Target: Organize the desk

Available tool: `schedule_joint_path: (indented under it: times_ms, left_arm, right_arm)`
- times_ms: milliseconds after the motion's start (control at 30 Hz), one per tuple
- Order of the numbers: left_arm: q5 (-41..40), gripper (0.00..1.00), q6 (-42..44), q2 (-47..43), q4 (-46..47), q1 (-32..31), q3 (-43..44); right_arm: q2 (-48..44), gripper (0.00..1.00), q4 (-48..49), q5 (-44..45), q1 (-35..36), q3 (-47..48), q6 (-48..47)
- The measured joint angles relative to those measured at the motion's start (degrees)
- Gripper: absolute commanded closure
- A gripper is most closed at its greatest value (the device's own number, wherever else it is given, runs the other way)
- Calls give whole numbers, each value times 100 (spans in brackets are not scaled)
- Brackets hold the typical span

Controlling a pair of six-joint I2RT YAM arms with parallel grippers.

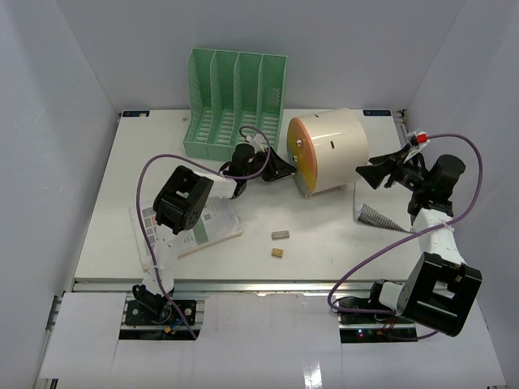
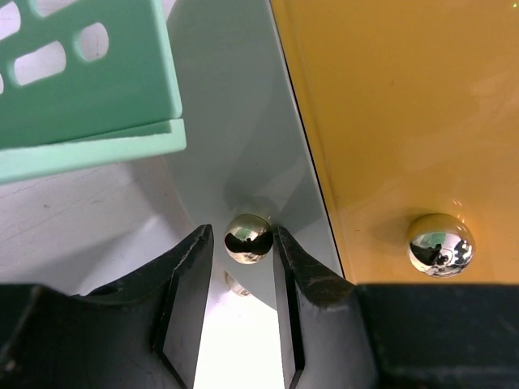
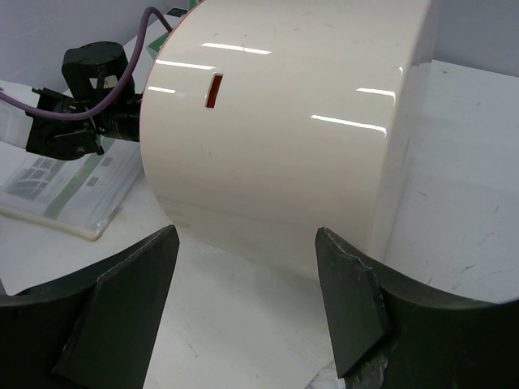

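Observation:
The desk (image 1: pixel 324 243) is a white tabletop walled in white. On it lies a cream cylindrical drawer box (image 1: pixel 336 146) with an orange front (image 2: pixel 389 121). My left gripper (image 1: pixel 284 168) is at that front. In the left wrist view its jaws straddle a shiny silver knob (image 2: pixel 248 237) on a pale grey panel. The right finger (image 2: pixel 296 267) touches the knob and a thin gap remains on the left. A second knob (image 2: pixel 439 243) sits on the orange face. My right gripper (image 1: pixel 362 174) stands open at the box's other end (image 3: pixel 284 121), holding nothing.
A green slotted file rack (image 1: pixel 235 101) stands at the back, close to the left gripper (image 2: pixel 81 81). A booklet (image 1: pixel 212 223) lies under the left arm. Two small blocks (image 1: pixel 280 235) (image 1: pixel 277 253) lie mid-desk. A grey ribbed cone (image 1: pixel 375 215) lies by the right arm.

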Motion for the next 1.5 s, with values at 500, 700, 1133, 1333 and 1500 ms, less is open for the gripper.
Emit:
schedule_joint_path:
  times_ms: [500,700,1133,1333,1500]
  left_arm:
    - [33,82,-259,-354,914,11,-1025]
    - [102,82,20,-1215,814,11,-2116]
    - [458,82,446,-2029,664,392,-3140]
    - [541,51,531,-2294,624,422,-3441]
    - [539,2,693,-2443,362,422,-3508]
  right_arm:
    - [-5,26,77,-9,-120,-9,7]
    - [-127,26,48,-42,-237,-101,50]
    - [-1511,21,-2472,-394,278,261,-2322]
    - [-1781,17,-3512,1060,2083,763,-3390]
    - [-1593,16,-3982,2090,3116,1060,-3772]
